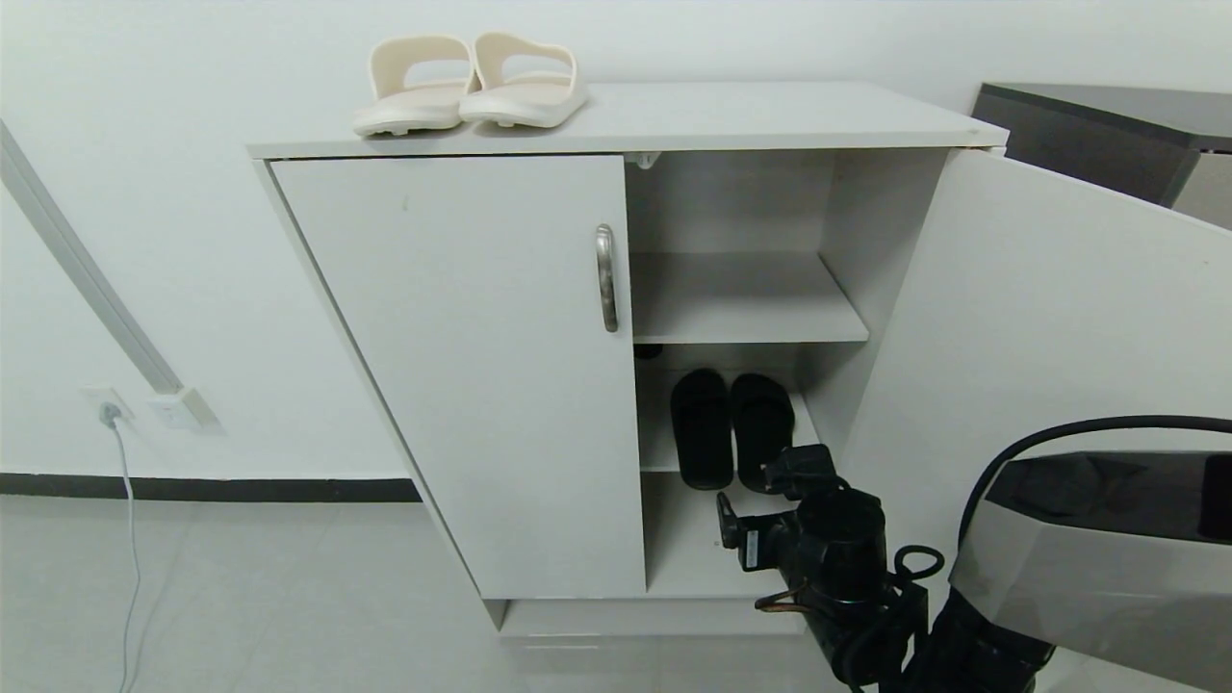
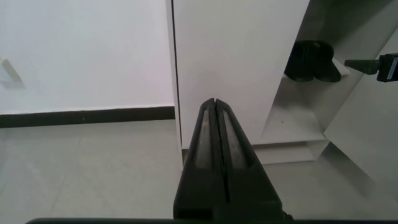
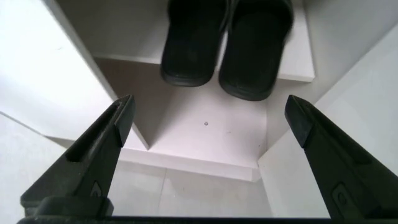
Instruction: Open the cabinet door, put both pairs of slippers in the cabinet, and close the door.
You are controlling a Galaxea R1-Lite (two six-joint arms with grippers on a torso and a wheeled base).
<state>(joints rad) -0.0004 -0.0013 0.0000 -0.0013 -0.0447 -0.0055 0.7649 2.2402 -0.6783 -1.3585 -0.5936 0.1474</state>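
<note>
The white cabinet (image 1: 770, 115) stands with its right door (image 1: 1039, 318) swung wide and its left door (image 1: 462, 366) shut, the metal handle (image 1: 605, 277) upright at that door's inner edge. The black slippers (image 1: 731, 428) lie side by side on the lower shelf inside, their near ends at its front edge. The beige slippers (image 1: 472, 85) sit together on the cabinet top, above the shut door.

The right arm comes up from the lower right, its wrist aimed into the open compartment. The right gripper (image 3: 208, 109) hovers just before the black pair, fingers (image 3: 112, 124) spread wide and holding nothing. The left gripper (image 2: 214, 102) hangs low over the floor tiles, pointing at the foot of the shut door – its jaws pressed together, empty.
</note>
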